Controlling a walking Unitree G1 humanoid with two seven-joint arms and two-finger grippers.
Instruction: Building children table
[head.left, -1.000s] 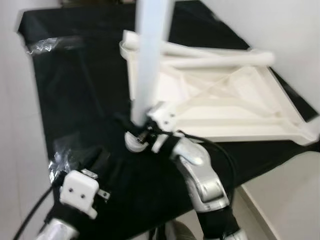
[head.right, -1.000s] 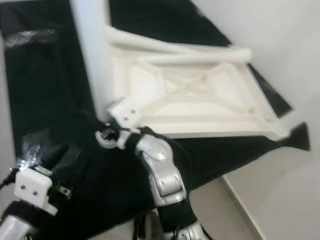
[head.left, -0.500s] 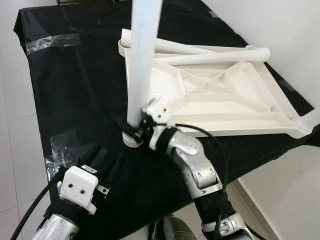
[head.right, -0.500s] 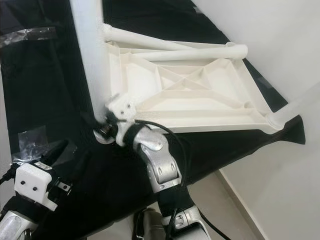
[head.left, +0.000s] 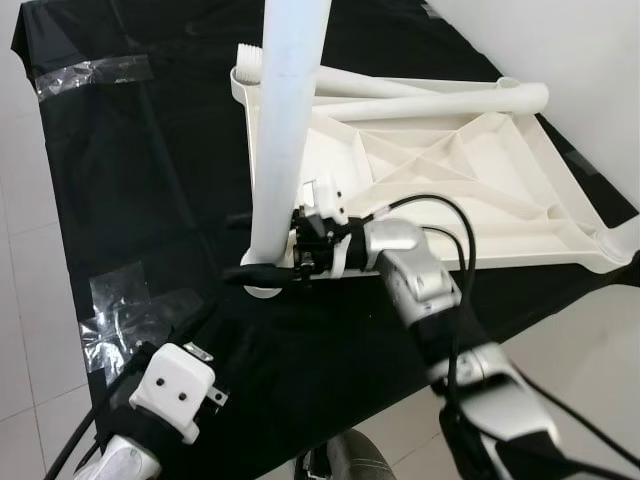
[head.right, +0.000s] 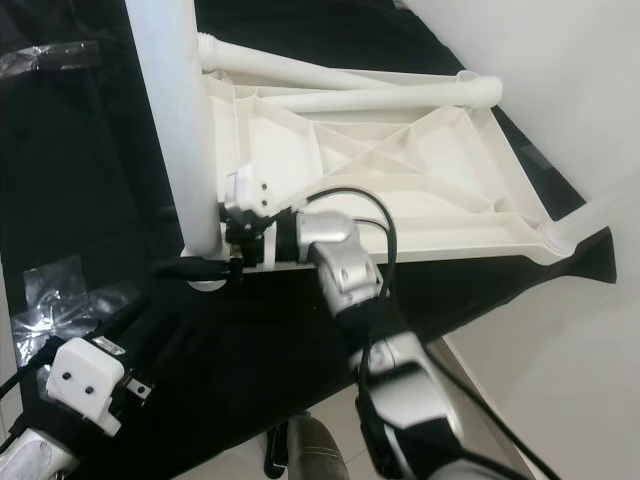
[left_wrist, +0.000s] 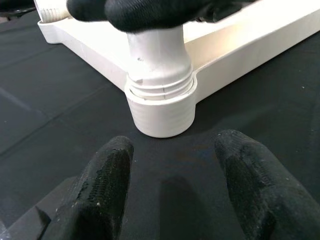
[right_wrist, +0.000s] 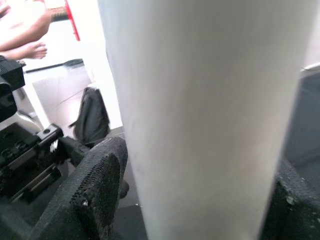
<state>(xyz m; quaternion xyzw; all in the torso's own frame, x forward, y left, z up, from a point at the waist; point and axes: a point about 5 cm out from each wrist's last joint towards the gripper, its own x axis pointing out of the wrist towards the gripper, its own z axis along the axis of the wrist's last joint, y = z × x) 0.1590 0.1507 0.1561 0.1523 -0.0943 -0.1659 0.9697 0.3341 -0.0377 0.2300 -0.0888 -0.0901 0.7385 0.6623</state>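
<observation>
Turning at the wrist, the right gripper (head.left: 262, 272) now reaches the upright leg (head.left: 287, 130) from the side, its forearm lying level across the near edge of the upturned tabletop (head.left: 480, 190), where half a second ago it came up at the leg from below. Its black fingers (right_wrist: 95, 192) stand open around the leg low down, just above the corner socket (left_wrist: 160, 117). That looks to me like a turn of the screw: the leg's threaded foot sits in the socket with a little thread showing above the collar, so I'd judge it started but not driven home. The tabletop has not shifted on the cloth, and two more legs (head.left: 430, 100) lie loose along its far edge.

Lower down, the left gripper (left_wrist: 172, 187) hovers just above the cloth, near the socket without touching it, fingers spread and holding nothing.

All of this lies on a black cloth (head.left: 150, 180) spread over a table and fastened here and there with clear tape (head.left: 120, 305). Pale floor tiles (head.left: 25, 330) show past its left edge, and a white wall (head.left: 560, 50) rises along its right. Behind the leg, the right wrist camera catches a dark bag standing on the tiles and a person's bare feet (right_wrist: 25, 50) farther off.
</observation>
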